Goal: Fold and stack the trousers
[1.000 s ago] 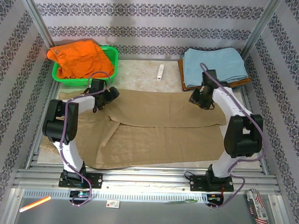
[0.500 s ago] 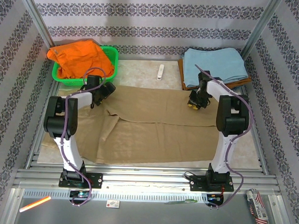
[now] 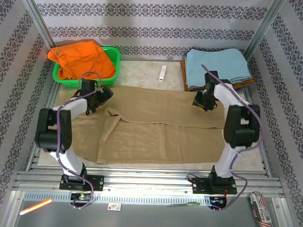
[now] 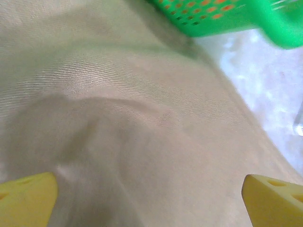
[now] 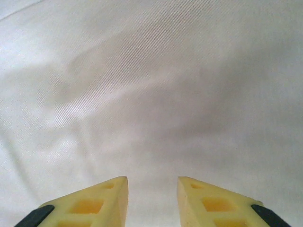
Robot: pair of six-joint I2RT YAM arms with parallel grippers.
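Note:
The khaki trousers (image 3: 161, 126) lie spread flat across the middle of the table, one leg lapped over the other. My left gripper (image 3: 99, 99) hovers over their far left part, near the basket. In the left wrist view it (image 4: 151, 198) is open wide, with bare tan cloth (image 4: 118, 118) between its yellow fingertips (image 4: 28, 198). My right gripper (image 3: 200, 101) is over the far right part of the trousers. Its jaws (image 5: 152, 198) stand a little apart just above the cloth (image 5: 156, 94), and nothing is between them.
A green basket (image 3: 113, 55) holding an orange garment (image 3: 81, 61) stands at the back left; its rim (image 4: 227, 19) is close to my left gripper. A folded light-blue cloth (image 3: 218, 66) lies on a brown board at the back right. A small white object (image 3: 163, 73) lies at the back centre.
The cloth shifted a little toward the back. The left gripper then moved left and opened wider. The right jaws parted slightly.

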